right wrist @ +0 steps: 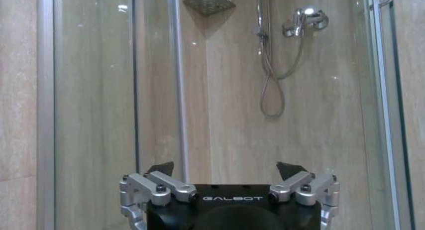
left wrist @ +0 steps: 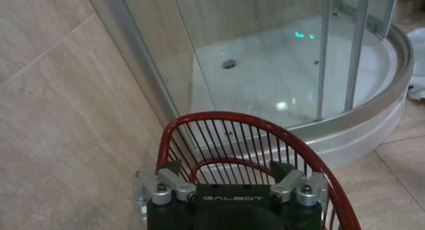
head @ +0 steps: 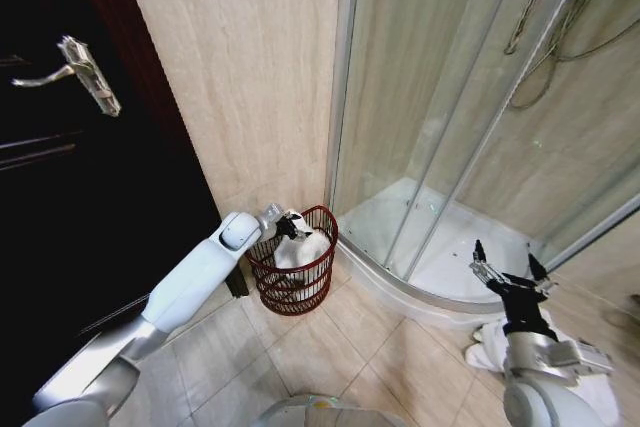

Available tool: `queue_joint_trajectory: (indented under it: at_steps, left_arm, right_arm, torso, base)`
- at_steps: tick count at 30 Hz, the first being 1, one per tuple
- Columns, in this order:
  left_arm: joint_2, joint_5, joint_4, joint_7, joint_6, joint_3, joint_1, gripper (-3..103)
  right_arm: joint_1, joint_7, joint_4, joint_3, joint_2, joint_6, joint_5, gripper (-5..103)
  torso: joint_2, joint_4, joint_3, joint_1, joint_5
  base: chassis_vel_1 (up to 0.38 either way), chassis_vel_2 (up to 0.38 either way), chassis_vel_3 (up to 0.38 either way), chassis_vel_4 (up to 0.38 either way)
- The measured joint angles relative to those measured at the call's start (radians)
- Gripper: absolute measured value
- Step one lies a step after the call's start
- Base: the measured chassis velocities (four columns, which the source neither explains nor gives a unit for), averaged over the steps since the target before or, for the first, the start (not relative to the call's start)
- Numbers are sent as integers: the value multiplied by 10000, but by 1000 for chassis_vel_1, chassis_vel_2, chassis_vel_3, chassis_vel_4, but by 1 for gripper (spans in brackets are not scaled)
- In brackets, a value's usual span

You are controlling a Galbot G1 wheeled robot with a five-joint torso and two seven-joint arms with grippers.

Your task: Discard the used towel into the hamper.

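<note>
Towel (head: 300,250) lying in hamper (head: 297,287); left gripper (head: 289,227) above, apparently open.

Glass shower enclosure (head: 470,127) is standing right, hose (right wrist: 272,90) hanging inside (mixer tap (right wrist: 304,18) above). Dark door (head: 70,197) sitting left, lever handle (head: 75,72) pointing left.

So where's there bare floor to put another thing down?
Bare tiles lie in front of the hamper, between it and the shower base. It is crowded at the hamper, where the left gripper is over a white towel, and beside the right gripper.
</note>
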Motion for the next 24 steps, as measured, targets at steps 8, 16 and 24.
queue_joint_trajectory:
  at_steps: [8,16,24]
  left_arm:
    - [-125,-1737,-1243,-2662,-1556,-1421,1430,100]
    - [-1835,-2141,-2863,-7120,-3823,-3152,4193,100]
    - [-3322,-1207,-4399,-7582,-4458,-5033,7088,100]
  right_arm:
    - [-104,-21,194,-38,37,23,19,100]
    - [-103,-165,532,-89,-42,-303,56,100]
    - [-341,-200,873,-39,-91,-402,91,100]
  torso:
    - [0,-3,-1,-1,1]
    - [0,-1,-1,-1,-2]
    - [0,2,-1,-2,0]
  base:
    - [0,0,0,0]
    - [0,0,0,0]
    - [0,0,0,0]
